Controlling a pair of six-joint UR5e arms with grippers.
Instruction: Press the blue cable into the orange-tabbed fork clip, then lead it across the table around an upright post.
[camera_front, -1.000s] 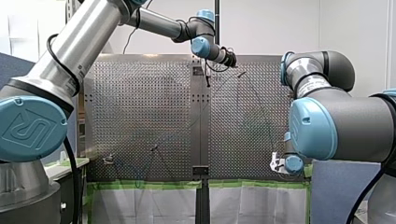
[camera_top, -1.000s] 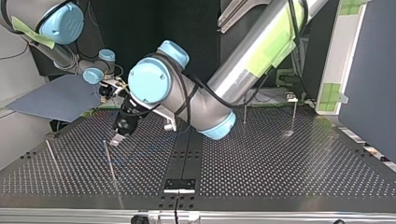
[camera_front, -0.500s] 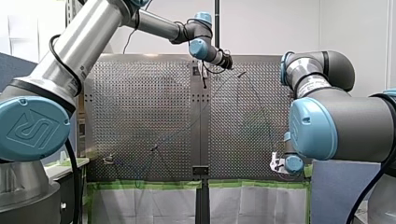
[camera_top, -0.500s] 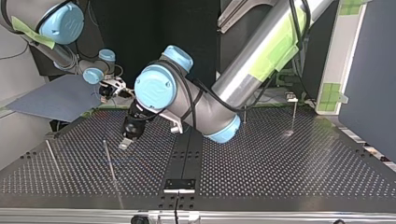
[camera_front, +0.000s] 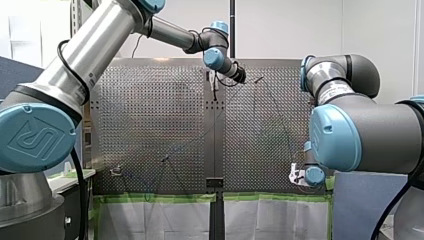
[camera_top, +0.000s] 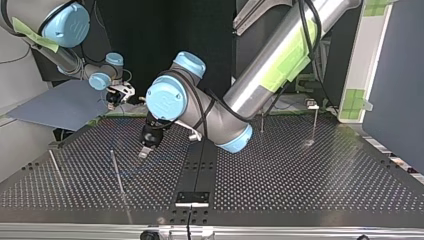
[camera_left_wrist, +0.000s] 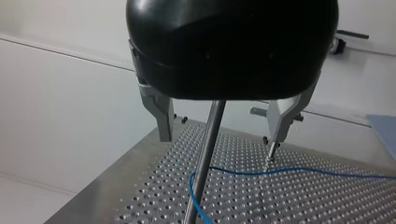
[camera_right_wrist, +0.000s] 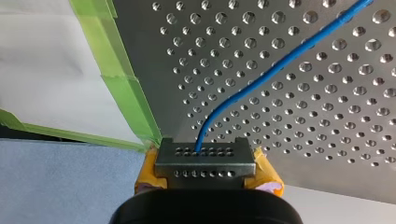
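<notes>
A: What is my left gripper (camera_left_wrist: 222, 138) doing?

B: Its two metal fingers are standing wide apart and gripping nothing. An upright post (camera_left_wrist: 203, 158) is rising between them, nearer one finger, and as far as I can tell it is touching neither.

A: And the blue cable (camera_left_wrist: 289, 171)?

B: It is lying on the perforated table (camera_left_wrist: 327, 200) under the gripper. It is bending round the post's lower part, then running off sideways. Just beyond one finger a second post (camera_left_wrist: 269, 155) is standing.

A: Is anything holding it?

B: Yes. My right gripper (camera_right_wrist: 205, 156) is pinching it between closed fingers, with yellow pads showing beside them.

A: How should the routing be done well?

B: I am judging that the open fingers should be lifting straight off, clear of the post. Meanwhile the right should be holding the cable low and gently taut. The fork clip is not showing clearly anywhere.
</notes>
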